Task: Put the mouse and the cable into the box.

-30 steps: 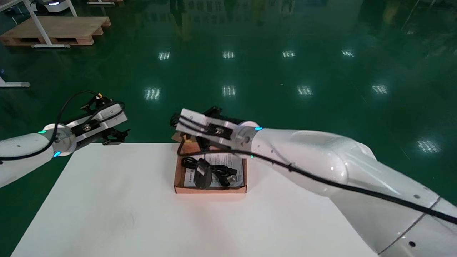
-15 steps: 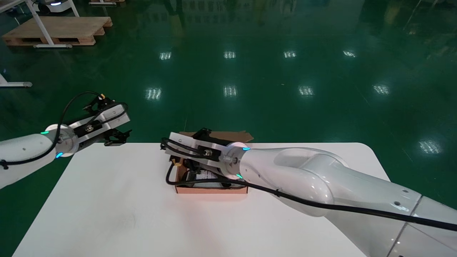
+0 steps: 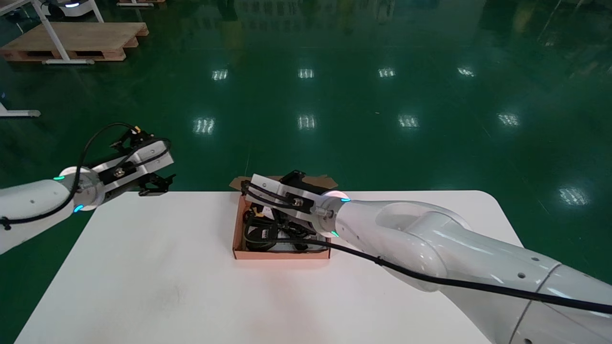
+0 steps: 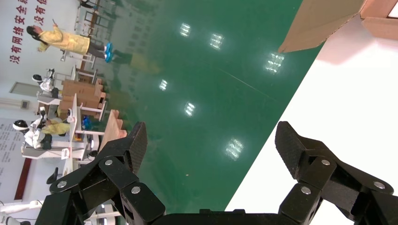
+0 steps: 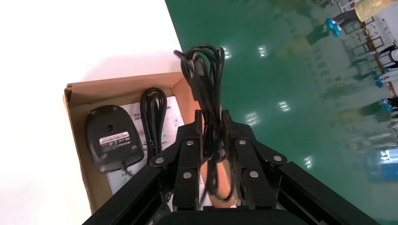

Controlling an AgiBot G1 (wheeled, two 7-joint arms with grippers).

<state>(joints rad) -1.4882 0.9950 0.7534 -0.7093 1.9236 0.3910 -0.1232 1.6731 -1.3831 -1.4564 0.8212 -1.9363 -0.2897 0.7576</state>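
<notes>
A shallow cardboard box (image 3: 282, 254) sits at the far middle of the white table (image 3: 167, 286). My right gripper (image 3: 266, 216) hovers over the box and hides most of what lies inside in the head view. In the right wrist view that gripper (image 5: 211, 115) is shut on a coiled black cable (image 5: 205, 70), whose loops stick out past the fingertips, over the box's corner and the floor beyond. The black mouse (image 5: 112, 138) lies upside down in the box (image 5: 75, 90), on a printed sheet, with its bundled cord (image 5: 153, 115) beside it. My left gripper (image 3: 155, 184) (image 4: 213, 140) is open and empty.
The left arm stays parked beyond the table's far left corner, over the green floor. The box's lid flap (image 3: 325, 182) (image 4: 324, 23) hangs past the table's far edge. A wooden pallet (image 3: 76, 40) lies far off on the floor.
The right gripper dropped toward the box and swung left, then shifted back right over the box's far part. The left arm has not moved.
</notes>
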